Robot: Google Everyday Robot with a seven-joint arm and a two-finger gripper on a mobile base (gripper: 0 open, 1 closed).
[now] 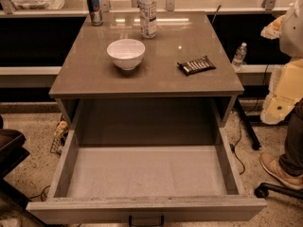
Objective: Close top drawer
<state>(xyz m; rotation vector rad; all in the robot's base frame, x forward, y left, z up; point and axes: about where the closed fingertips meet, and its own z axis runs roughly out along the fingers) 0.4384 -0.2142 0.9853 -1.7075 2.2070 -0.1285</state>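
The top drawer (147, 176) is pulled far out toward me from under the grey-beige cabinet top (94, 79). Its pale flat bottom is bare and nothing lies inside. Its plain front panel (71, 211) runs along the bottom edge of the view, with the small dark bar handle (146, 220) at its middle, partly cut off. The lower drawers are out of view. My open gripper is partly in view. Its pale, bulky fingers show at the right edge, beside the cabinet and above floor level.
On the cabinet top stand a white bowl (126, 53), a plastic bottle (148, 14), a can (94, 7) and a dark snack bar (196, 65). A person's leg and shoe (278, 168) and a chair caster (262, 190) are at the right. A dark seat (9, 150) is at the left.
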